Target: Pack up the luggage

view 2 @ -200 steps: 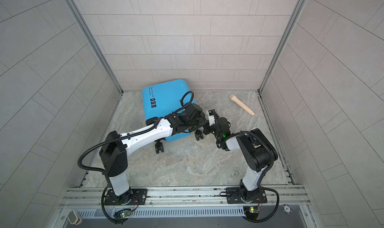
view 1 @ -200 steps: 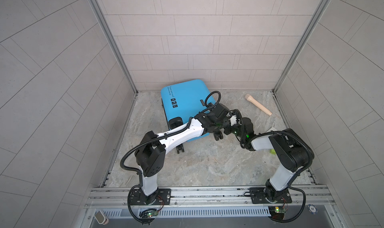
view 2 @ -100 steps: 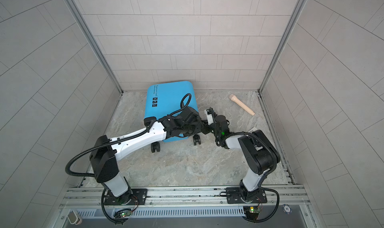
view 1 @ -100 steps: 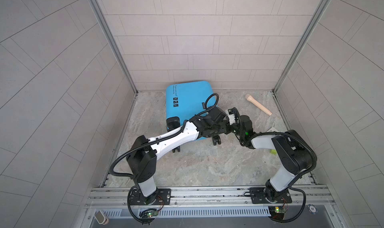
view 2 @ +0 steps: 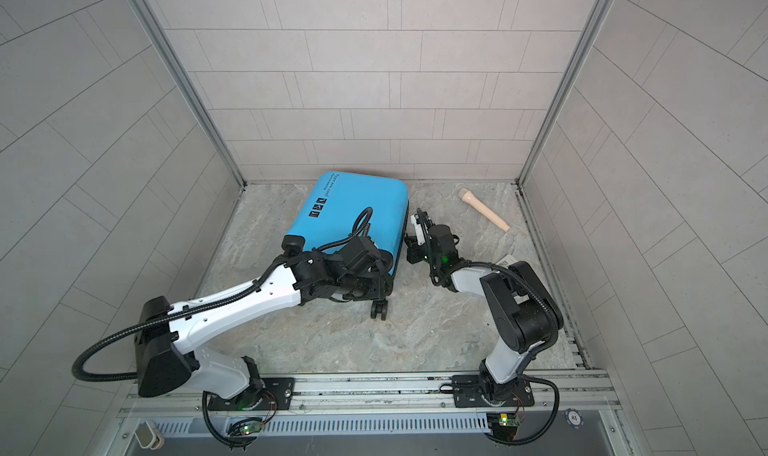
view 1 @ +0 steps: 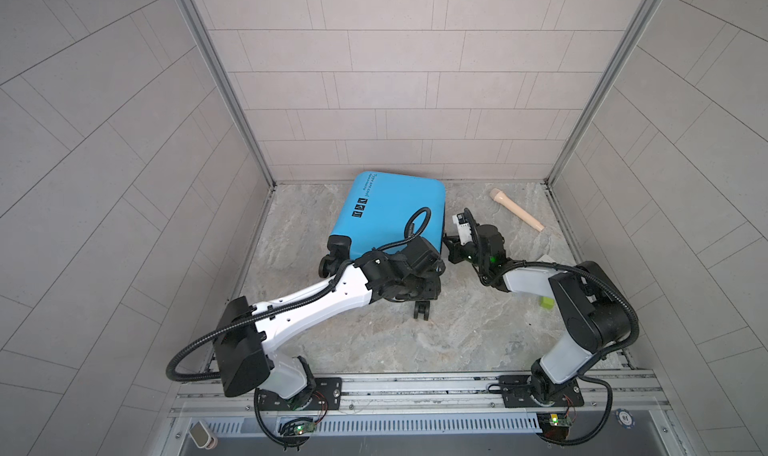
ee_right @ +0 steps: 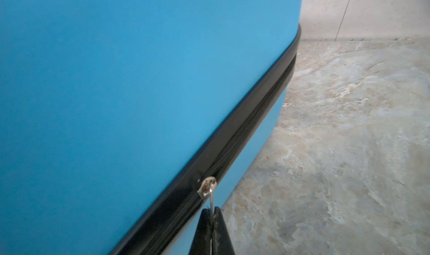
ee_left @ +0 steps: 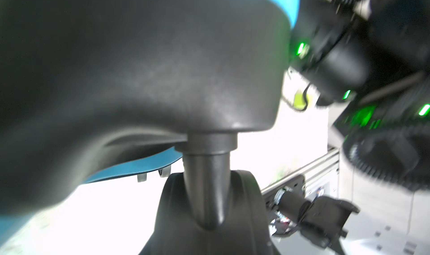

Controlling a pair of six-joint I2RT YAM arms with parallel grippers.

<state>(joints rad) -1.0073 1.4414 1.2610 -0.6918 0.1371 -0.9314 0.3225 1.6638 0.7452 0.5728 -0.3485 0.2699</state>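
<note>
The blue hard-shell suitcase (view 1: 395,212) is lying flat on the marbled floor (view 1: 374,341), printed face up. Its top end is sitting close to the back wall and its wheeled end is pointing toward the robot's bases. The case is lying slightly askew.

The right gripper (ee_right: 212,215) is reaching in at the suitcase's right side. Its fingers are pinched together on the thin metal zipper pull (ee_right: 211,203), which is hanging from the silver slider (ee_right: 207,186) on the black zipper track (ee_right: 244,130). The wrist view is not showing clearly whether the teeth around the slider are joined.

The left arm is stretching across from the left, and the left gripper (view 1: 417,291) is sitting at the near right corner of the case, just above a black spinner wheel (view 1: 421,310). In the left wrist view, the wheel housing (ee_left: 162,67) and the caster stem (ee_left: 207,184) are filling the frame at very close range. The fingers themselves are not showing in any view, so it cannot be told whether this gripper is spread, clenched or clasping the corner. A second wheel (view 1: 328,262) is showing at the near left corner.

A beige, peg-shaped object (view 1: 517,209) is lying on the floor well to the right of the case, near the back right corner. A small yellow-green block (view 1: 546,303) is peeking out beside the right arm's elbow. A white tag (view 2: 508,261) is lying partly under that arm.
</note>
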